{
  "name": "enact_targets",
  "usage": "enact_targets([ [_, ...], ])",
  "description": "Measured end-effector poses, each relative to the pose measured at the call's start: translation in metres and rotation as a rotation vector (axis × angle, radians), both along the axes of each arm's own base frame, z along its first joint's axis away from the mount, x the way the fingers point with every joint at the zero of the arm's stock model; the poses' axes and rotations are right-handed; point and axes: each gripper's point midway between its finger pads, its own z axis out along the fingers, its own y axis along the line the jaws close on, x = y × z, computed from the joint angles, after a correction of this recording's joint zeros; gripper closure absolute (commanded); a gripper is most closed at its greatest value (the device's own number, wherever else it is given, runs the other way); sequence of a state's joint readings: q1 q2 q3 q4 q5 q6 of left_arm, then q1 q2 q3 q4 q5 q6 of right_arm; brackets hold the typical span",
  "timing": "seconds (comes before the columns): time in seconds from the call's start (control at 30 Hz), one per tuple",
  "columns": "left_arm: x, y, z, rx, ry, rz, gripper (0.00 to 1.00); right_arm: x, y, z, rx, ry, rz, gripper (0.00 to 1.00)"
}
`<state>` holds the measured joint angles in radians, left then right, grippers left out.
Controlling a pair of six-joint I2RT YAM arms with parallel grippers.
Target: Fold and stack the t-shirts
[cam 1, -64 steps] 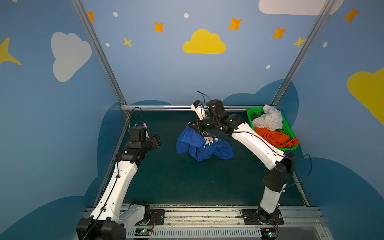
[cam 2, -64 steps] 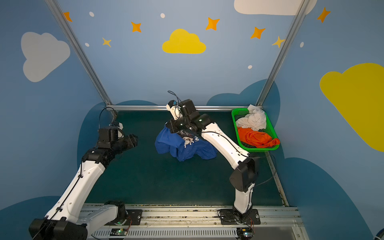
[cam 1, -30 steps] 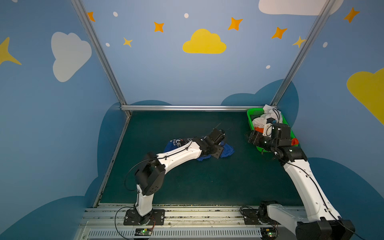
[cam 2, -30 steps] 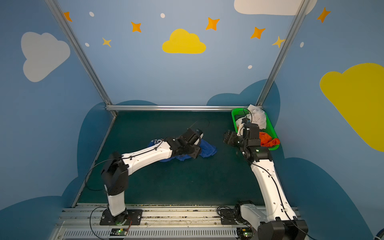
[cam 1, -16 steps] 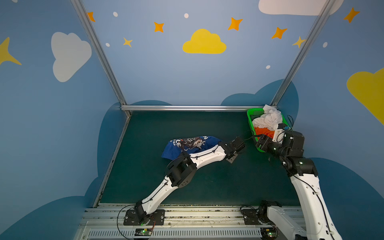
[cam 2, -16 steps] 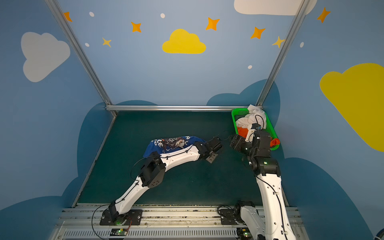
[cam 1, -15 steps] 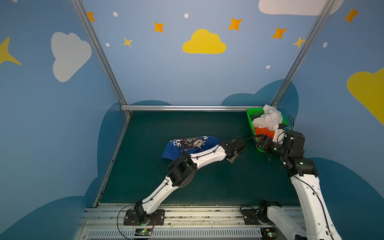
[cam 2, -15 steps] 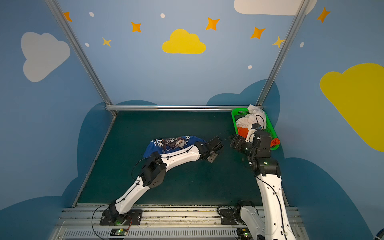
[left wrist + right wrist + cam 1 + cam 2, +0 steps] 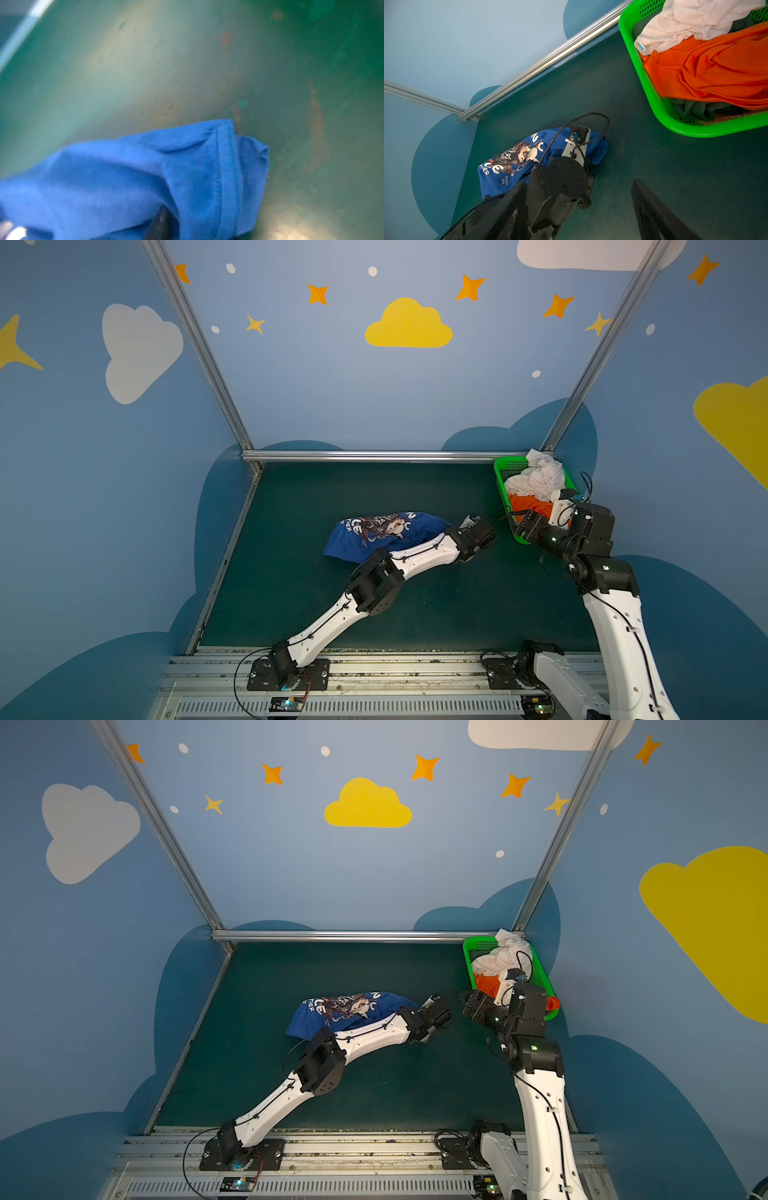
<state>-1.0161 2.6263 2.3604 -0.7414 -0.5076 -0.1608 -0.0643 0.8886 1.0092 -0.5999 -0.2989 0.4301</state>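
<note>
Nearest, the left arm reaches from its base at 7 o'clock across the dark green table mat [image 9: 415, 614] toward the middle. Just past it, a little toward 11 o'clock from the table's centre, lies the soft royal-blue t-shirt [image 9: 374, 533] with a cartoon print and white lettering. It is bunched in a loose heap with the print up, not spread flat.

The left gripper [image 9: 477, 536] sits low at the shirt's 3 o'clock end. In the left wrist view a hemmed edge of the cloth [image 9: 145, 176] drapes over one dark finger [image 9: 161, 225]. The other finger is out of sight, so I cannot tell whether the jaws have pinched the cloth or only lie under it.

At 3 o'clock from there, clear of the cloth, hangs the right gripper [image 9: 524, 527], its fingers [image 9: 652, 207] spread wide and holding nothing.

Farther off, at 2 o'clock in the far corner, stands the bright green plastic mesh basket [image 9: 500, 483]. It holds the plain orange t-shirt [image 9: 530, 504] at its near end and the white t-shirt [image 9: 540, 479] heaped at its far end, both crumpled, with dark grey-green cloth under them.

By this layout the task looks barely begun. One shirt is out on the mat, none is folded, and no stack exists. The royal-blue t-shirt has yet to be flattened and folded. After that, the others must come out, be folded and go on top.
</note>
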Motion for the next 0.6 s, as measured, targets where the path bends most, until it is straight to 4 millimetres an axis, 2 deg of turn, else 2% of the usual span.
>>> enact_targets([
  [0.03,0.001,0.001,0.003,0.005,-0.008,0.004,0.95,0.0,0.0,0.0,0.001,0.001,0.0,0.19],
  [0.2,0.007,0.001,0.024,0.001,-0.045,0.011,0.95,-0.001,0.001,-0.001,0.008,0.003,0.005,0.19],
  [0.33,0.006,0.005,0.06,-0.02,-0.059,-0.004,0.95,-0.002,0.002,-0.004,0.015,0.012,0.015,0.2],
  [0.47,0.003,0.017,0.141,-0.116,-0.09,-0.027,0.95,-0.002,0.005,-0.008,0.027,0.021,0.029,0.19],
  [0.6,-0.001,0.059,0.256,-0.281,-0.164,-0.027,0.95,-0.002,0.01,-0.01,0.045,0.017,0.054,0.2],
])
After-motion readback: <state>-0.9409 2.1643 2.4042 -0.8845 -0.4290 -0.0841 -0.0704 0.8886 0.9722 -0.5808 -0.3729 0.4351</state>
